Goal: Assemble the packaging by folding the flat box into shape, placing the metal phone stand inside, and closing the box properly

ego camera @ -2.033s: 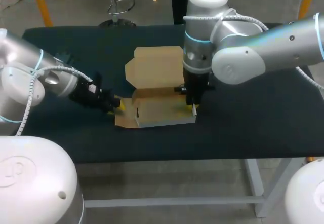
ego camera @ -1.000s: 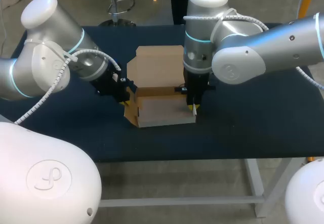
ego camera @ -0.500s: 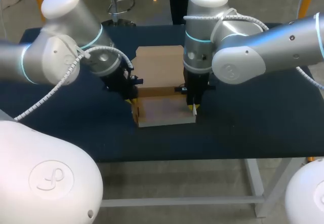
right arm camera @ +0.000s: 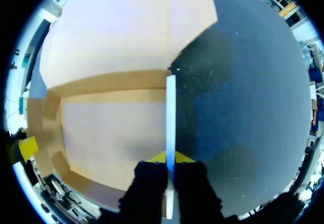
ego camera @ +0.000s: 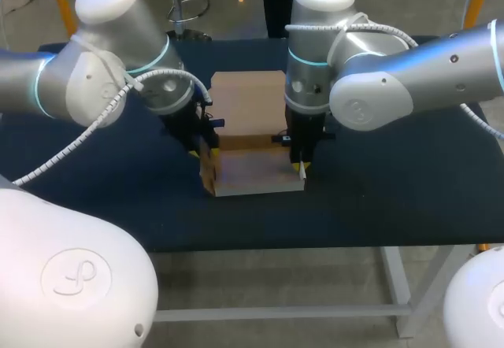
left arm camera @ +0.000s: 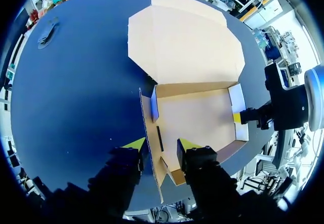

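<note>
The brown cardboard box (ego camera: 256, 173) lies open in the middle of the table, its lid (ego camera: 248, 100) flat behind it. In the left wrist view the box's left side wall (left arm camera: 151, 133) stands upright between the fingers of my left gripper (left arm camera: 161, 144), which is open and straddles it. That gripper (ego camera: 201, 155) sits at the box's left edge. My right gripper (ego camera: 301, 167) is shut on the thin right side flap (right arm camera: 170, 112), holding it upright, yellow tips pressed on either side (right arm camera: 171, 158). The box floor (right arm camera: 111, 133) is bare. No phone stand shows inside it.
The dark table (ego camera: 394, 198) stretches wide on both sides of the box. A small dark object (left arm camera: 48, 31) lies far off beyond the box's left side; what it is I cannot tell. Both arms crowd the box from above.
My left arm swung in from the left and stood the left side wall up. Its fingers, closed a second ago, have spread. The right arm has not moved.
</note>
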Available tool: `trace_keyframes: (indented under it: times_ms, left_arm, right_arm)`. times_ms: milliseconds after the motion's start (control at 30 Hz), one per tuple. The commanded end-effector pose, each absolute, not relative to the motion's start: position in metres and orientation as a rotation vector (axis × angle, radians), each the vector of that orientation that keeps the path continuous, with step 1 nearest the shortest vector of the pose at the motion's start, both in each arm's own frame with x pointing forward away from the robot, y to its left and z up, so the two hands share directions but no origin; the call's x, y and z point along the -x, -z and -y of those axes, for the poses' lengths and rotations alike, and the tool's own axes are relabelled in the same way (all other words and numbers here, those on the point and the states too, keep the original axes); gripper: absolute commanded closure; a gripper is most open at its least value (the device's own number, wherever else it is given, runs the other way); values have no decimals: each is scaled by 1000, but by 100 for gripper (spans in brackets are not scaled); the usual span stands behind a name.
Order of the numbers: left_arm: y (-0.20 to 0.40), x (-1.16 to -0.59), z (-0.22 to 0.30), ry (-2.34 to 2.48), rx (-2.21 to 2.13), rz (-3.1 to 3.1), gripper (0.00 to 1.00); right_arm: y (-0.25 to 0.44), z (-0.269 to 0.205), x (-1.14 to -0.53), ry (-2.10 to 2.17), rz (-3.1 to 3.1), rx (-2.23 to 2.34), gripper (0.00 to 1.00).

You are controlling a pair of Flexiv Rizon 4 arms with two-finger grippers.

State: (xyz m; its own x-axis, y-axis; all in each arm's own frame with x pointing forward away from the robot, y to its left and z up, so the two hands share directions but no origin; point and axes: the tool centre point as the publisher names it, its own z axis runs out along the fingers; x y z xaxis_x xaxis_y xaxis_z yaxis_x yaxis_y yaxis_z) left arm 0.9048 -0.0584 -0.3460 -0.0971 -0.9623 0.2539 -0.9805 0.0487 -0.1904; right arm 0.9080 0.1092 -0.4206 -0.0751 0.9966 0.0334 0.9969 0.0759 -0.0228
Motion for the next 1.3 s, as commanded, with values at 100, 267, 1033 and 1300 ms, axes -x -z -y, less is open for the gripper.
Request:
trace_keyframes:
  times_ms: [100,267,1033,1300]
  left_arm:
    - [337,-895,37,-633,-2017,2181,56]
    - [332,-896,20,-712,-1995,2143,53]
    - [354,-893,-31,-919,-1865,1954,67]
    - [371,-893,-34,-941,-1789,1896,67]
  right_arm:
    - [421,-110,-909,3,2274,2106,100]
    - [421,-110,-909,3,2274,2106,100]
    - [421,-110,-909,3,2274,2106,100]
    - [421,-110,-909,3,2274,2106,100]
